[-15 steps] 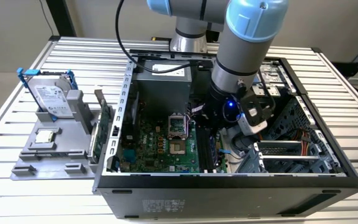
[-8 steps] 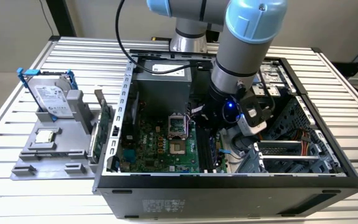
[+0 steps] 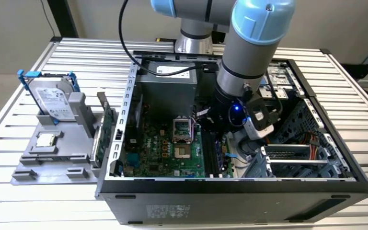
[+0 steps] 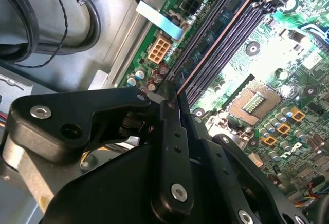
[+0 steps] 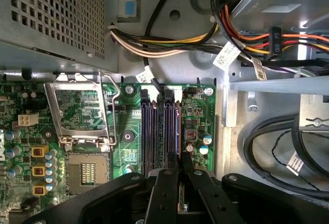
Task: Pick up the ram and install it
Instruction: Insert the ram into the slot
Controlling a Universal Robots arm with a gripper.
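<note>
My gripper point(image 5: 179, 166) is down inside the open computer case, over the green motherboard point(image 3: 158, 148). Its fingers point(image 4: 172, 131) are shut on the ram point(image 5: 178, 131), which I see edge-on as a thin strip. In the second wrist view the ram point(image 4: 216, 39) runs as a narrow coppery line along the long black slots point(image 4: 231, 23). It stands on edge in line with the outermost slot, the one farthest from the processor socket point(image 5: 85, 170). Whether it is fully pressed in, I cannot tell. In the exterior view the black gripper body point(image 3: 225, 122) covers that spot.
A grey power supply point(image 3: 166, 88) sits behind the board, with bundled cables point(image 5: 247, 34) close by. A metal drive cage point(image 3: 299, 158) fills the case toward the exterior view's right. Outside the case, a hard drive point(image 3: 53, 98) stands on a grey fixture point(image 3: 56, 153).
</note>
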